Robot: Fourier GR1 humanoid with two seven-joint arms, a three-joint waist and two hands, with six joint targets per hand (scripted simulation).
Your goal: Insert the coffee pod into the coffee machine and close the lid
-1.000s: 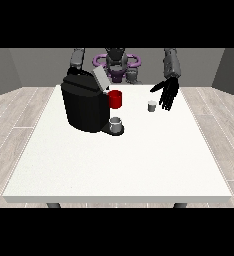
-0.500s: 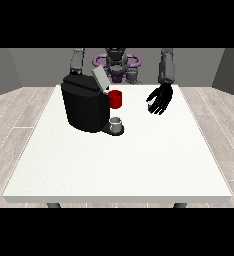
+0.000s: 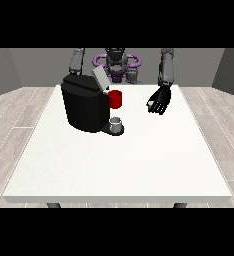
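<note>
The black coffee machine (image 3: pixel 84 107) stands at the table's back left with its grey lid (image 3: pixel 100 78) tilted up and open. A red part (image 3: pixel 115 99) shows at its front, above a small grey cup (image 3: pixel 117 123) on its base. The black hand at the view's right (image 3: pixel 159 101) hovers just above the table to the right of the machine, fingers curled. A small pale bit of the coffee pod (image 3: pixel 150 104) peeks out at its thumb side; the rest of the pod is hidden. The other arm (image 3: pixel 77 61) drops behind the machine, and its hand is hidden.
The white table (image 3: pixel 119 165) stretches wide towards the camera. The robot's torso (image 3: pixel 117 62) stands behind the far edge, close behind the machine.
The hand at the view's right moved left onto the pod that stood free on the table and curled round it. The machine and its lid have not moved.
</note>
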